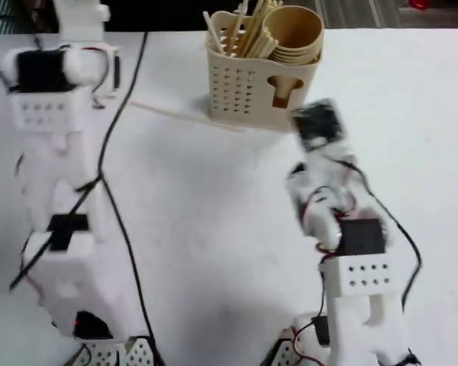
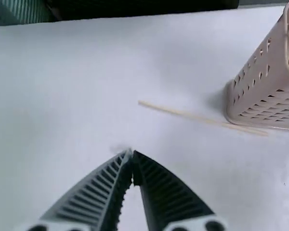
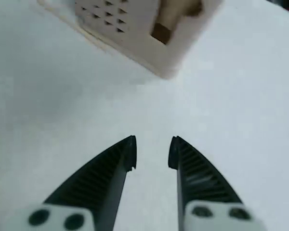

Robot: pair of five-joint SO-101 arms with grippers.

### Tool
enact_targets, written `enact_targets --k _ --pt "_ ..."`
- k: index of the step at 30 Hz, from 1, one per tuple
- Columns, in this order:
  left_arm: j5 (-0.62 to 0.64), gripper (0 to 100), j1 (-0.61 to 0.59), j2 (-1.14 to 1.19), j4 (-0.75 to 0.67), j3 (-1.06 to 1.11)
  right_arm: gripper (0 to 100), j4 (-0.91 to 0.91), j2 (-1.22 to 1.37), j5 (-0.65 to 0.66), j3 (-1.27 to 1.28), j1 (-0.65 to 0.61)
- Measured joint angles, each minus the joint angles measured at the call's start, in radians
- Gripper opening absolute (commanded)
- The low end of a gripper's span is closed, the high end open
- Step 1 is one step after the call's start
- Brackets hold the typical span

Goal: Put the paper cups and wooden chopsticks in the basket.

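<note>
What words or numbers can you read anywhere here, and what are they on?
There are none to read. The basket has only holes in its walls. The cups and chopsticks are plain. Any print on the arms is too blurred to read.

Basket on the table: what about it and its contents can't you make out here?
- Paper cups, high view: the basket wall hides all but their rims, so no count.
- Chopsticks inside, high view: bunched, tips cut by the top edge.
- Loose chopstick, left wrist view: whether it touches the basket's foot is unclear.
- Right wrist view: the basket's top is cut off by the edge.
</note>
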Motion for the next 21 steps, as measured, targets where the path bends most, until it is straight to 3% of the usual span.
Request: enact_targets --k 6,11,21 --pt "-0.011 2 -0.069 -0.295 0.000 0.232 12.8 0.054 0.233 0.002 -0.192 -0.195" --pt "-0.084 2 -0.126 -0.546 -0.020 0.500 20.9 0.094 0.514 0.063 -0.405 -0.290" --pt "-0.086 2 -0.192 -1.031 -0.388 1.298 23.4 0.141 1.002 0.152 -0.819 -0.448"
